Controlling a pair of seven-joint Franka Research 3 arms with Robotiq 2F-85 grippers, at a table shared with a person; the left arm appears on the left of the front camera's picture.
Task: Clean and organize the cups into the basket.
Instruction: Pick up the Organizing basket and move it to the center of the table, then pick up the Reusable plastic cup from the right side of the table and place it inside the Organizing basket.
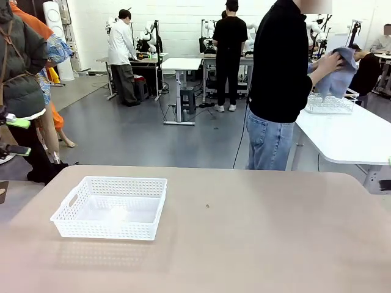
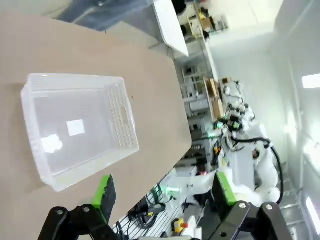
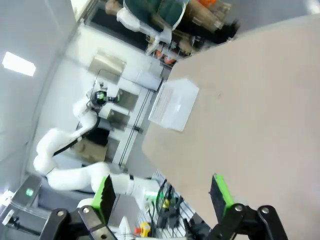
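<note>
The white lattice basket [image 1: 110,229] stands empty on the tan table [image 1: 256,232], left of the middle. No cups are in view. From the left wrist the basket [image 2: 123,118] lies below and ahead of my left gripper [image 2: 163,187], which is open and holds nothing. My right gripper [image 3: 161,185] is open too, high over the table's edge, with the basket [image 3: 172,105] far off. At the far side a person in black rubs a blue-grey cloth [image 1: 338,74] between both hands; whatever the cloth wraps is hidden.
A white wire-frame basket [image 1: 330,102] rests on a white side table [image 1: 348,134] by the person. A small dark speck [image 1: 208,206] marks the tan table's middle. Other people and tables stand farther back in the room.
</note>
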